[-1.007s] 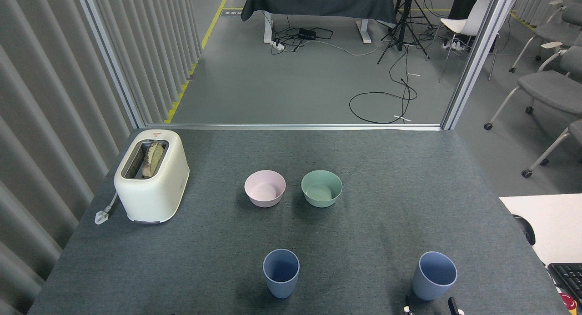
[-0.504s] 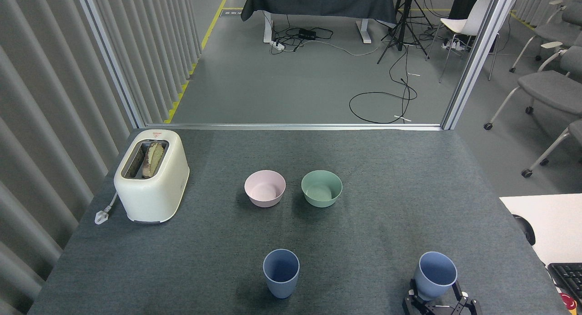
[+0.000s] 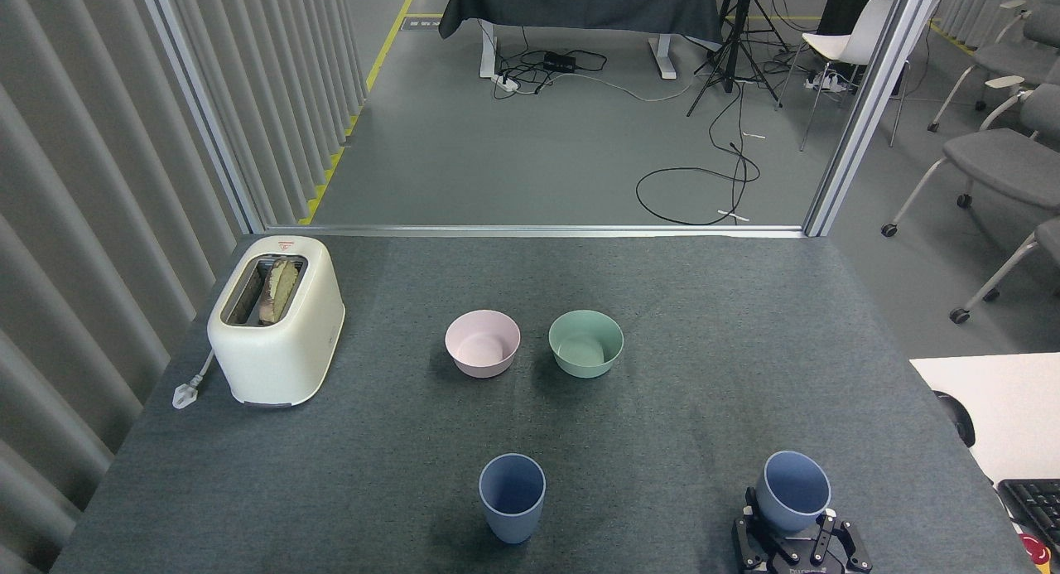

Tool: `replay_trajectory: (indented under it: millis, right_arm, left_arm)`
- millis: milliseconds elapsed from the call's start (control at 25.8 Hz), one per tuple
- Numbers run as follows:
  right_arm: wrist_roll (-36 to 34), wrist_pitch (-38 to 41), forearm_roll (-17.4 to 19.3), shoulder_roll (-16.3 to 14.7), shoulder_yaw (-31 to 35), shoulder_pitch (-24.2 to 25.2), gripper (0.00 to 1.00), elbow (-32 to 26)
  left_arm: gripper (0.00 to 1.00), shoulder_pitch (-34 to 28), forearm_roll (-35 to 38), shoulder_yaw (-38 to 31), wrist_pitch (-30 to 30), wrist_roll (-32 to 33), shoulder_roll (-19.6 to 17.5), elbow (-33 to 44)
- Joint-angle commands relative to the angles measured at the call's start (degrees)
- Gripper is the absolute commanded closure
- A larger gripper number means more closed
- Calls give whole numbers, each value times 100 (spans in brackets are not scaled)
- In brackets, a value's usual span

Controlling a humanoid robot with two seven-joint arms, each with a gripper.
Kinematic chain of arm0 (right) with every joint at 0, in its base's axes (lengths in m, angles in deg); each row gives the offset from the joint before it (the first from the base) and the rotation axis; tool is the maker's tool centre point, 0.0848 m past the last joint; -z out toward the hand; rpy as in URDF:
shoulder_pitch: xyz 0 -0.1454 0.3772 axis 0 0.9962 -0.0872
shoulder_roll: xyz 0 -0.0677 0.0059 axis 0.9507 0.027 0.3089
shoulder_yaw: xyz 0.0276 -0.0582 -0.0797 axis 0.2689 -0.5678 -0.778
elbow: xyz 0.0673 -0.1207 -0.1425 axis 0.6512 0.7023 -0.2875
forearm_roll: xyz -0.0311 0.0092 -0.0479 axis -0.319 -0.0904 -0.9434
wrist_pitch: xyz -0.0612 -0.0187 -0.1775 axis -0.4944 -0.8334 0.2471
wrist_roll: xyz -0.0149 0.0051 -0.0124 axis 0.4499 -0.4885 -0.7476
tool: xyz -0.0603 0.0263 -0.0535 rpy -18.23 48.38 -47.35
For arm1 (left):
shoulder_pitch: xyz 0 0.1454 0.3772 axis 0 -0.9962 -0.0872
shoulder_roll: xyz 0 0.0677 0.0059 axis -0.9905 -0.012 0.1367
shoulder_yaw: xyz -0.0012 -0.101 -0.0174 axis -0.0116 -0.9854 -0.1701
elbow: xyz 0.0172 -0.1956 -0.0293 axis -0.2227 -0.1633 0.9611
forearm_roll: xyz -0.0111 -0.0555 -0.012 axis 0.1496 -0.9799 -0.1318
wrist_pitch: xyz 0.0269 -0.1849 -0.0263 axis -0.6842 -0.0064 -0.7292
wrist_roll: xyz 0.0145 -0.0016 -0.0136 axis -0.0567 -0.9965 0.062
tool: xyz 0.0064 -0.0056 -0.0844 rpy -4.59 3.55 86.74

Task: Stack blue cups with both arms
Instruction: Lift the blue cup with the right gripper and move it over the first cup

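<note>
Grey carpet-like cloth covers the table, which fills the lower half of the view; beyond its far edge lie a grey floor with loose cables and some chairs. At the table's left stands a cream toaster with a slice of bread in its slot, its plug lying beside it. Near the middle sit a pink bowl and a green bowl, side by side and apart. Closer in, the left blue cup stands upright and alone. Well to its right, the right blue cup leans slightly, its base set between the black fingers of the right gripper, which rises from the bottom edge and is clamped on the cup's lower part. No left gripper shows.
</note>
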Motion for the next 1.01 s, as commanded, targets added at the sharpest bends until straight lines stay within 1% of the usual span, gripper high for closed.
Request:
replay_trajectory:
  millis: [0,77,116,194,232,349,387,465,504,581,620,775,968]
  right_arm:
    - [23,-44,-13,62,-14,-32,34,-279]
    - [208,-88,-22,80,-49,-41,34,-561]
    - [331,-88,-40,115,-137,-120,34,-719]
    - [524,-123,-145,335,-498,-427,34,-868]
    - [621,-167,-259,493,-700,-568,34,-877]
    - [928,-299,-752,889,-1113,-1016,33,-860]
    - [1016,-299,-901,1082,-1306,-1139,33,-851]
    - [1113,-299,-1165,1495,-1675,-1280,32,-842]
    - [1122,-299,-1323,1636,-1789,-1289,32,-842]
    - [1122,-299,-1648,1688,-2001,-1271,31,-842]
    - [1122,-299,-1701,1697,-2088,-1245,31,-842]
    - [1113,-281,-1710,1715,-2317,-823,31,-895]
    - [1113,-272,-1727,1706,-2554,-682,30,-930]
  left_arm:
    - [0,0,0,0,0,1,1,9]
    - [0,0,0,9,0,1,18,17]
    - [0,0,0,9,0,1,18,17]
    - [0,-9,0,18,0,-8,27,17]
    - [0,-9,0,18,0,-16,36,17]
    - [0,-9,0,18,0,-25,36,17]
    - [0,-9,0,18,0,-25,36,17]
    - [0,-18,0,9,0,-25,27,17]
    - [0,-9,0,18,8,-25,36,17]
    - [0,-9,0,18,8,-25,36,9]
    - [0,-9,0,18,0,-25,36,9]
    - [0,26,-9,9,0,-25,36,0]
    - [0,35,-9,18,0,-25,36,-9]
